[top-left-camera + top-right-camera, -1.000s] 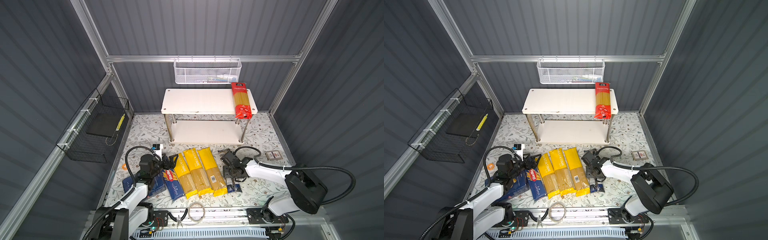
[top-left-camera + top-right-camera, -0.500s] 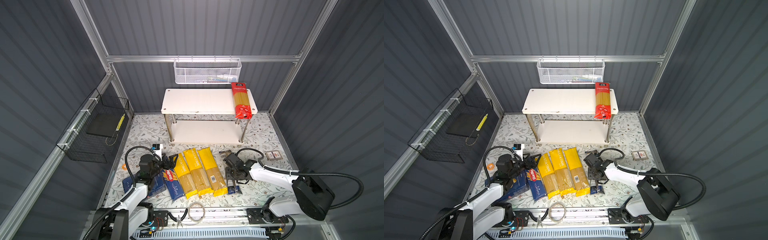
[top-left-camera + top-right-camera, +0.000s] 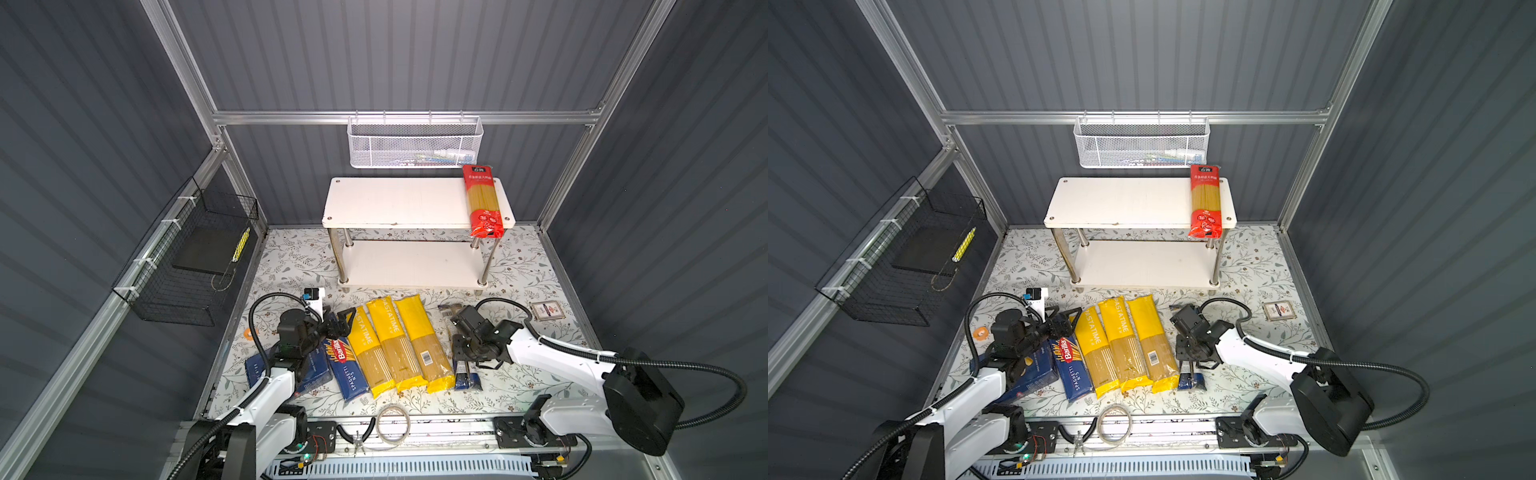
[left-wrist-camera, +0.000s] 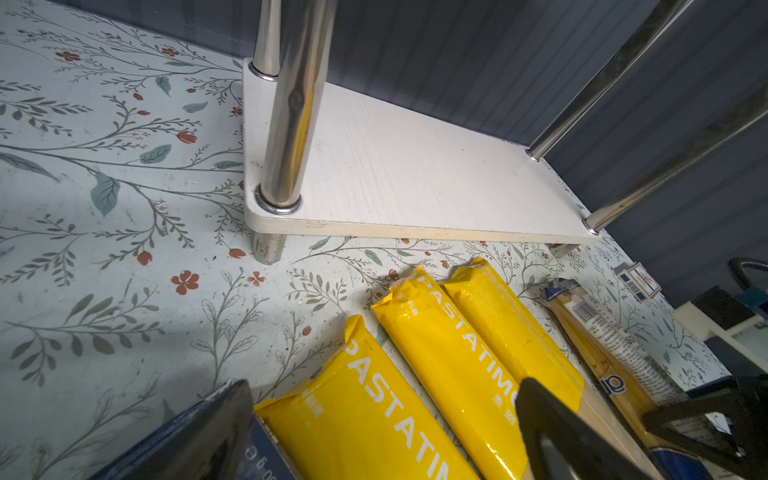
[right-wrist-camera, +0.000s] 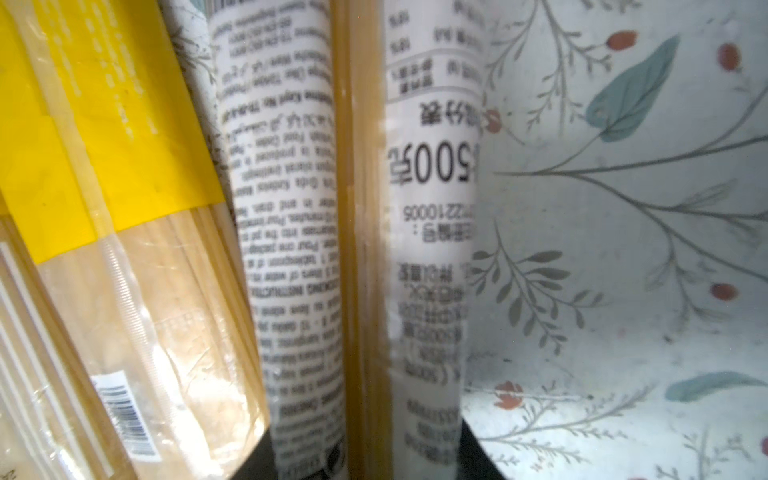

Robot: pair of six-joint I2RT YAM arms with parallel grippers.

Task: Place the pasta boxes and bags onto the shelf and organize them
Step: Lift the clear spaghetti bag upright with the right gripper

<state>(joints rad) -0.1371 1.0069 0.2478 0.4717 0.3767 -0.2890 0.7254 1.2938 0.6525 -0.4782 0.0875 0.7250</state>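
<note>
floral mat point(image 3: 519, 266), near edge: clear bag point(image 5: 432, 249) lies beside yellow bags point(image 3: 390, 340), right gripper point(image 3: 463, 360) clenched round it; left gripper point(image 3: 341, 321) gapes, empty. light, slick, brittle inside, so mid-length grip seems best.

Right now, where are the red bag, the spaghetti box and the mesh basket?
red bag point(image 3: 482, 199): in a top view, on its clear middle.
spaghetti box point(image 3: 349, 372): in a top view, on its blue face.
mesh basket point(image 3: 415, 145): in a top view, on its front wall.
</note>
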